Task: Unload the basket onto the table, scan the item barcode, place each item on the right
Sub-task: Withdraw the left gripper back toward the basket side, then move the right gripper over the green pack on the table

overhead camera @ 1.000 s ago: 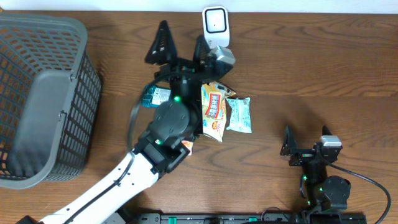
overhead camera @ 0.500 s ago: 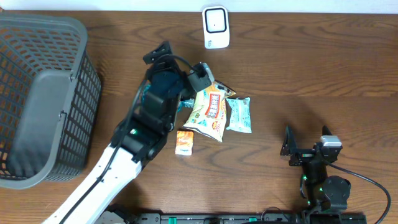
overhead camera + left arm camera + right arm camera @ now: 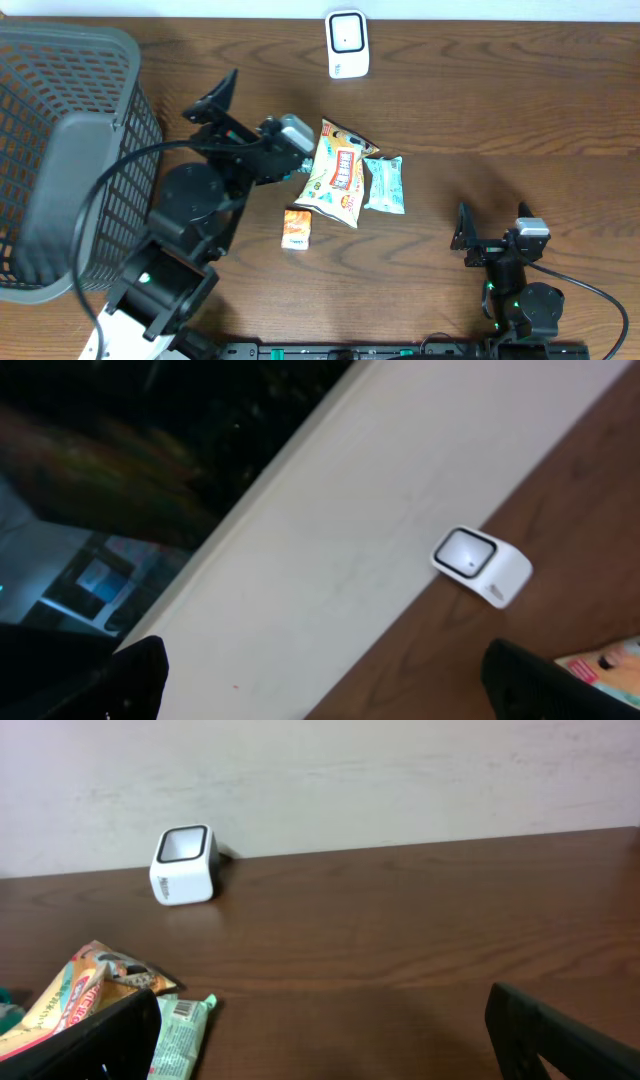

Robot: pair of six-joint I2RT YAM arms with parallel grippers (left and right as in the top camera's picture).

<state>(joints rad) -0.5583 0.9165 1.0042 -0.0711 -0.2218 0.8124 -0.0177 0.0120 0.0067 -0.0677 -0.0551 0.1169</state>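
- The left hand (image 3: 320, 660) has its jaws spread wide with nothing between them. It is raised above the table (image 3: 520, 110), between the basket (image 3: 70, 130) and the packets.
- Its wrist camera looks tilted at the pale wall and the white scanner (image 3: 481, 565). A corner of the snack bag (image 3: 608, 660) shows at the lower right edge.
- Just to the right of the left arm lies the yellow snack bag (image 3: 338, 172), flat on the table.
- A pale green packet (image 3: 384, 184) lies touching the bag's right side.
- A small orange packet (image 3: 296, 228) lies in front of the bag, apart from it.
- The scanner (image 3: 347, 43) stands at the far edge, beyond the packets.
- The right hand (image 3: 492, 222) is also wide open and empty, low near the front right, well apart from the packets.
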